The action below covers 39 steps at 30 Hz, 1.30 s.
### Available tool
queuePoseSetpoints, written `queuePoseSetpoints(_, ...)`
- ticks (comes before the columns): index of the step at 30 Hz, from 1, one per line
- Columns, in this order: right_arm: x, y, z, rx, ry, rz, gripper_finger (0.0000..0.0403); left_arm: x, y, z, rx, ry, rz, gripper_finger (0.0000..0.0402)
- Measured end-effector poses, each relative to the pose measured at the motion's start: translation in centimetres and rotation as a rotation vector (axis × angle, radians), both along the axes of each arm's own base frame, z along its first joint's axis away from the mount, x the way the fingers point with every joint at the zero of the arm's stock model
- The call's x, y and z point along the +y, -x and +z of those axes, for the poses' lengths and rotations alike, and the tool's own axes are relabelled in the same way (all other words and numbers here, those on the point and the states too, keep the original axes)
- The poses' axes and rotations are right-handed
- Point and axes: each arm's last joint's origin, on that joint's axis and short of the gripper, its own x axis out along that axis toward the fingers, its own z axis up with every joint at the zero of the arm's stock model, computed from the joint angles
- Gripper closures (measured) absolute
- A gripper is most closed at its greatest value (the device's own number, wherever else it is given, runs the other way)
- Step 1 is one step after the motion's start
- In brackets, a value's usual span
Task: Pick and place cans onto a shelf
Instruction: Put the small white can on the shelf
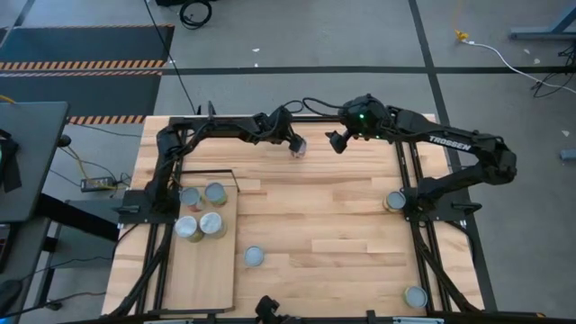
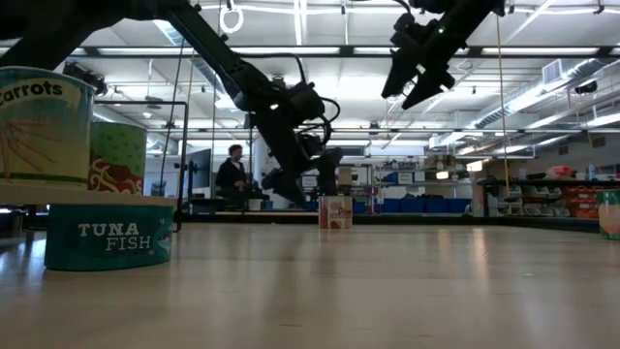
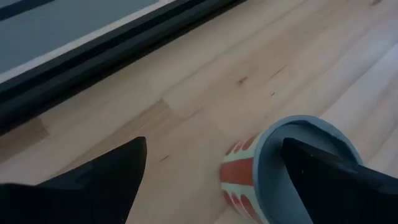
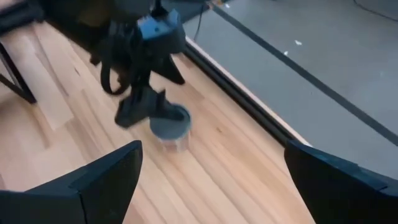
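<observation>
A can with a red-and-white label and a grey lid stands upright on the table near its far edge; it also shows in the low view. My left gripper is open and low over it, with one finger across the lid and the other off to the side. My right gripper is open and empty, raised well above the table just to the right of that can. The shelf board lies at the left front with its wire frame at its far end, and several cans stand on it. My left gripper is open. One finger lies over the can's lid rim from above, slanting down. I cannot tell whether it touches the can. The can stands upright on the table.
Loose cans stand on the table beside the board, by the right arm's base and at the front right. In the low view a tuna can and a carrots can loom close at the left. A person stands far behind the table.
</observation>
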Motion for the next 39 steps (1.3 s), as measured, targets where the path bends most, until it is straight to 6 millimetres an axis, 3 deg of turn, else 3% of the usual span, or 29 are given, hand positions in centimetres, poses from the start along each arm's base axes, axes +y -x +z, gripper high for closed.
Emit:
queuePoseSetpoints(4, -0.2, -0.4, 0.4, -0.057, 0.013, 0.021, 0.0004, -0.2, -0.1, 0.1, 0.014, -0.019, 0.009, 0.0030)
queuePoseSetpoints(7, -0.1, -0.4, 0.8, -0.064, 0.036, 0.077, 0.0005, -0.6, -0.2, 0.0, 0.030, -0.033, -0.015, 0.0061)
queuePoseSetpoints(13, 0.7, 1.0, 4.6, -0.125, 0.104, 0.147, 0.0012, -1.4, -0.3, -0.1, 0.088, -0.052, -0.007, 0.0169)
queuePoseSetpoints(19, 2.0, 3.8, 8.7, -0.196, 0.139, 0.205, 0.0019, -0.4, 0.6, -0.2, 0.111, -0.011, 0.021, 0.0278)
queuePoseSetpoints(25, 3.4, 6.3, 10.2, -0.238, 0.133, 0.255, 0.0023, 0.9, 1.9, -0.2, 0.120, 0.068, -0.004, 0.0381)
queuePoseSetpoints(33, 4.1, 7.8, 10.3, -0.187, 0.155, 0.286, 0.0024, 1.2, 4.3, 2.7, 0.183, 0.070, -0.023, 0.0393)
queuePoseSetpoints(39, 3.6, 6.8, 10.2, -0.184, 0.195, 0.307, 0.0024, -1.2, 5.0, 8.7, 0.040, 0.045, -0.028, 0.0395)
